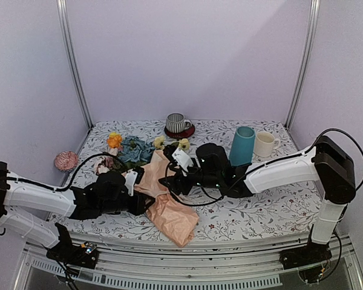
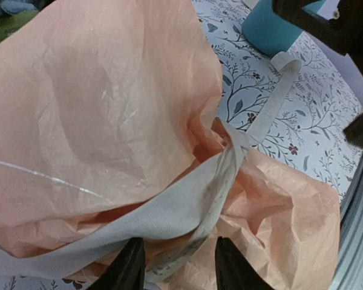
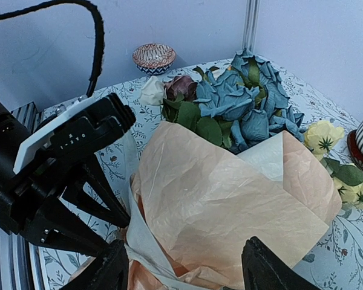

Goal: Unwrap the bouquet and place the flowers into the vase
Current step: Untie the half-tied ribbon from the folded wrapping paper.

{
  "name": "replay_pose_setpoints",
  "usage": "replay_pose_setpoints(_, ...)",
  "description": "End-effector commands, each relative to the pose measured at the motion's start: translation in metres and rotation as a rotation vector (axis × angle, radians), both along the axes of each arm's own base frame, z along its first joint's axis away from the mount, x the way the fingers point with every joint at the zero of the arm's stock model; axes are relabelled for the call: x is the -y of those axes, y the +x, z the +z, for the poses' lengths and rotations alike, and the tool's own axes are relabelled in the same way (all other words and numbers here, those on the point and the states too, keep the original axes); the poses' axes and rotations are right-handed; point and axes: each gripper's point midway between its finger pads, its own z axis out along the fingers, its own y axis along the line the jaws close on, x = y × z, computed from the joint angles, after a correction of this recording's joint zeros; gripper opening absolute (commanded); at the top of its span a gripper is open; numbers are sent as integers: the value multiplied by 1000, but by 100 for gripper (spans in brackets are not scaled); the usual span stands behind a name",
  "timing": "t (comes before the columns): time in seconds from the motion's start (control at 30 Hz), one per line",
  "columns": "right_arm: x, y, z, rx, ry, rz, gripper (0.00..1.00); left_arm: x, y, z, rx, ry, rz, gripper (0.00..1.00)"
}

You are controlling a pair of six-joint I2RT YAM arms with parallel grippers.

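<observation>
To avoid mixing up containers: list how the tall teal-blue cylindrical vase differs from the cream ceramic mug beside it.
The tall teal-blue cylindrical vase stands clearly taller than the cream ceramic mug. The vase is teal-blue, the mug cream. The vase has no handle; the mug has one on its side. Both stand upright, open at the top, side by side.

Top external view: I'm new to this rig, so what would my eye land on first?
First the crinkled peach-pink paper bouquet, lying in the middle foreground with a cream ribbon around its neck. Its blue, orange and yellow flowers spill toward the back left. The tall teal-blue vase stands upright at the back right, beside a cream mug.
</observation>
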Motion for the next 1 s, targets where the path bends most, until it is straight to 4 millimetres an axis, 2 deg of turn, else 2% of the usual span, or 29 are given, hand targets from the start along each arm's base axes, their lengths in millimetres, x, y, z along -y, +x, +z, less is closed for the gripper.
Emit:
replay_pose_setpoints(0.0, -12, -11, -25, -24, -76, 89, 64, 13, 4, 10, 31, -23, -47, 42)
replay_pose_setpoints(0.13, -14, -11, -41, -35, -127, 104, 60, 11, 8, 6, 24, -6, -19, 26)
replay_pose_setpoints(0.23, -12, -10, -48, -35, -152, 94, 56, 4, 10, 4, 19, 14, 20, 4)
replay_pose_setpoints(0.27, -11, -9, -50, -37, -162, 93, 53, 3, 9, 8, 28, -5, 19, 0)
replay_pose_setpoints(0.37, -10, -11, -55, -40, -180, 101, 48, 1, 4, 20, 60, -70, 10, 0)
replay_pose_setpoints(0.47, -10, -12, -57, -40, -188, 114, 47, -2, 1, 27, 74, -95, 7, 0)
replay_pose_setpoints(0.53, -12, -13, -58, -42, -188, 122, 46, -2, 0, 27, 71, -92, 4, 0)
replay_pose_setpoints(0.63, -14, -13, -61, -52, -194, 130, 38, -2, 1, 23, 61, -83, 7, 0)
replay_pose_setpoints(0.73, -15, -15, -69, -64, -205, 141, 38, -1, 1, 21, 54, -79, 7, 0)
replay_pose_setpoints(0.8, -22, -12, -58, -55, -184, 143, 38, -2, 1, 20, 50, -78, 13, 0)
replay_pose_setpoints(0.97, -20, -10, -64, -60, -205, 130, 35, -8, 5, 20, 49, -72, 56, 0)
